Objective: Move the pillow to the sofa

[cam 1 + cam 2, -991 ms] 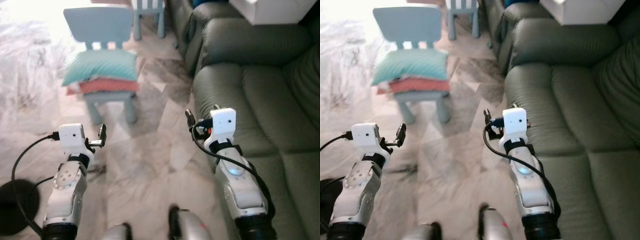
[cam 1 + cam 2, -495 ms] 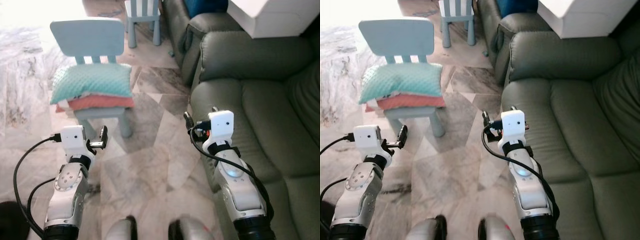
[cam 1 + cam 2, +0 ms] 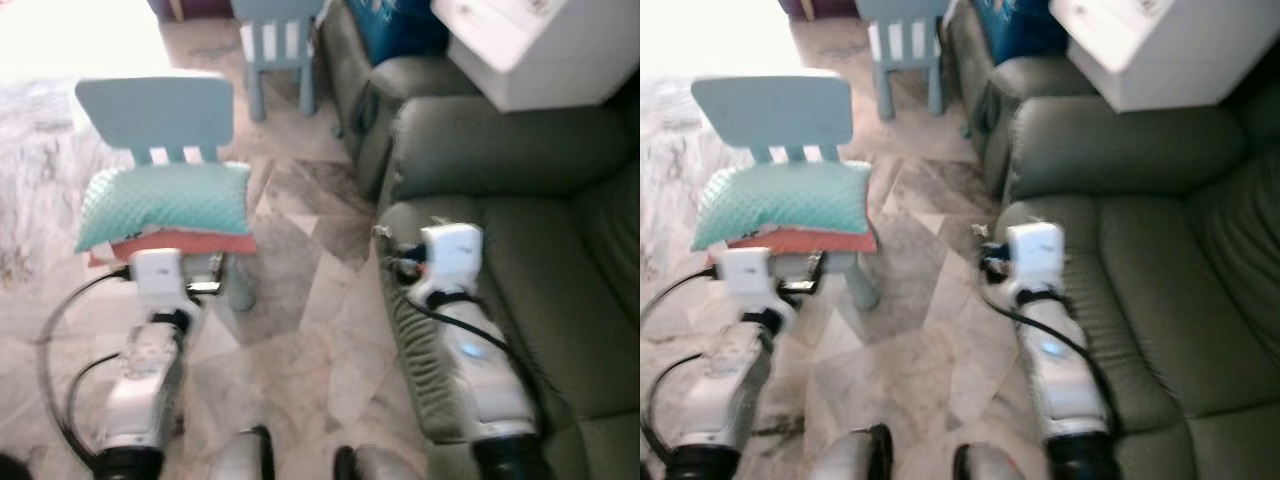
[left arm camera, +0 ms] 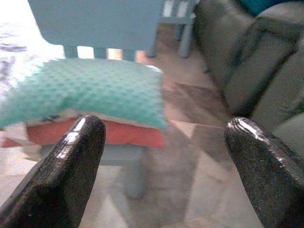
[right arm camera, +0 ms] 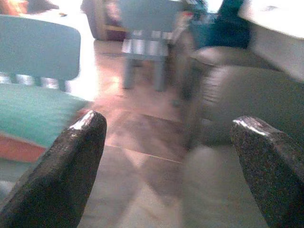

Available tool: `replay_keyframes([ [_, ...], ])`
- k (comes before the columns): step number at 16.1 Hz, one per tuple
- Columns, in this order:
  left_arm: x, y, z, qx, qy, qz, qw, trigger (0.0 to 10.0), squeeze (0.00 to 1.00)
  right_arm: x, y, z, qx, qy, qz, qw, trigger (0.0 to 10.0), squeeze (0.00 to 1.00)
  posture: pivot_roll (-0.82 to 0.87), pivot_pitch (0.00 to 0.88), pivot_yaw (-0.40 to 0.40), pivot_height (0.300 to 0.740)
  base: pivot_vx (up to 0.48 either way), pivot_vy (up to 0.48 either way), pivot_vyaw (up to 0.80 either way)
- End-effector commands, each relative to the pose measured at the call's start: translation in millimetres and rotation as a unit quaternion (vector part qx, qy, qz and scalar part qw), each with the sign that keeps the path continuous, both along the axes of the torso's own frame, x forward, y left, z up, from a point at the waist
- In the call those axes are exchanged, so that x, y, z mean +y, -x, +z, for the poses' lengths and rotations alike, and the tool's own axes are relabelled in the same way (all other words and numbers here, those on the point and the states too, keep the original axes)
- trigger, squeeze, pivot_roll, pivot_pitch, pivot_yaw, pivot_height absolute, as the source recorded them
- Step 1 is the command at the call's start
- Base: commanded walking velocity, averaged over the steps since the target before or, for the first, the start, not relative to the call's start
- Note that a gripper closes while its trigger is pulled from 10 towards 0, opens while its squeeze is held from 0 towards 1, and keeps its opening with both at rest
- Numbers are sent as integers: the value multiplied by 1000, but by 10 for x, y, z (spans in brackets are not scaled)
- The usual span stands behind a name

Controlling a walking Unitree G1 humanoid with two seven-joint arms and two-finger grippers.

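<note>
In the left part of the head view, a teal pillow (image 3: 163, 205) lies on top of a red pillow (image 3: 175, 244), and both rest on the seat of a small light blue chair (image 3: 155, 110). The chair stands on the marble floor (image 3: 300, 330). A second small blue chair (image 3: 278, 40) stands further back, at the upper middle of the frame.

The dark green sofa (image 3: 520, 250) takes the right side of the picture, and a white box (image 3: 540, 50) is at its armrest at the upper right.

The left pincer (image 3: 205, 285) is held low in front of the chair, just below the edge of the red pillow, and it touches nothing. In the left wrist view its two black fingers (image 4: 61, 175) are spread wide, with the pillows between them further away.

The right pincer (image 3: 395, 262) hovers at the front edge of the sofa seat. Its fingers (image 5: 61, 180) are also spread wide and hold nothing.
</note>
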State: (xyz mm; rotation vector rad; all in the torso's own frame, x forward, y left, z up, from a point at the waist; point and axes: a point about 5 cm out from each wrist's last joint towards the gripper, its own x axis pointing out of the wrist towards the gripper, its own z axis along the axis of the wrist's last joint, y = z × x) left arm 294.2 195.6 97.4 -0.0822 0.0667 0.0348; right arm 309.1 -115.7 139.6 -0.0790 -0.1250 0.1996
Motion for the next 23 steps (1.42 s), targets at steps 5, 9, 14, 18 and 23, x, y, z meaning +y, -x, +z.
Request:
replay_keyframes([
  [5, -55, 26, -59, 9, -5, -4, 1000, 10000, 0, -99, 14, -11, 0, 9, -10, 1000, 10000, 0, -43, 230, -34, 740, 478, 0, 0],
  [9, -61, 8, -44, -1, 1, 18, 1000, 10000, 0, -93, 26, -33, 4, 9, -9, 1000, 10000, 0, -41, 231, -35, 740, 240, 0, 0],
  [14, -83, 1, -62, 7, 13, 25, 1000, 10000, 0, -82, 28, -45, 6, 9, -4, 1000, 10000, 0, -37, 225, -34, 740, 0, 0, 0],
  [18, -82, -4, -62, 4, 6, 25, 1000, 10000, 0, -79, 33, -46, 4, 15, -1, 1000, 10000, 0, -34, 218, -33, 740, 0, 0, 600],
  [23, -108, -4, -69, 8, 14, 20, 1000, 10000, 0, -91, 25, -48, 6, 8, -4, 1000, 10000, 0, -36, 221, -36, 740, 0, 0, 320],
])
